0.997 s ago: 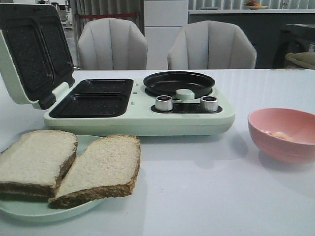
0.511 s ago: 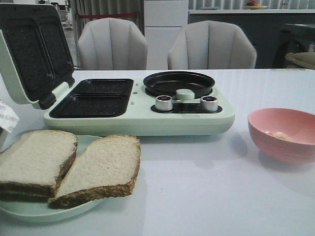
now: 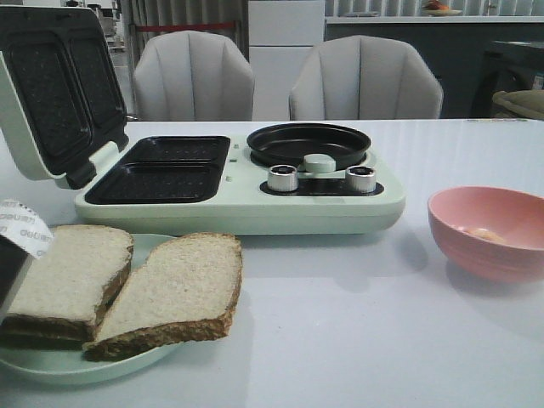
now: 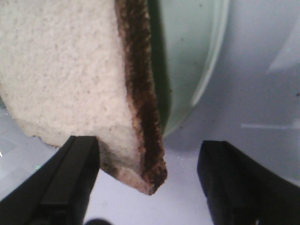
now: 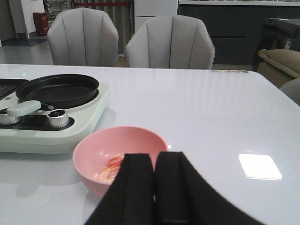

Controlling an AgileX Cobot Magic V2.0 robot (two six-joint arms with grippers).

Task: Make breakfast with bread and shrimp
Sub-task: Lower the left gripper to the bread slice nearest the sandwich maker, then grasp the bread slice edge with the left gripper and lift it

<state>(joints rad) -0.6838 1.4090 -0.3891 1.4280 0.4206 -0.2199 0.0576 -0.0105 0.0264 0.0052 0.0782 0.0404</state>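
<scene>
Barely begun: my left claw (image 4: 147, 180) gapes around the bread (image 3: 170, 293); right claw (image 5: 154, 187) clenched, shrimp (image 5: 114, 165) untouched.

We're in a dining area, home-style or a showroom mock-up. A glossy white table (image 3: 357, 340) carries a mint-green breakfast maker (image 3: 238, 183), with two grey upholstered chairs (image 3: 194, 76) pulled up behind. Further back there's a white cabinet (image 3: 285, 42), a dark counter (image 3: 408, 21) along the wall, and a sofa arm (image 5: 281, 58) at the right.
</scene>
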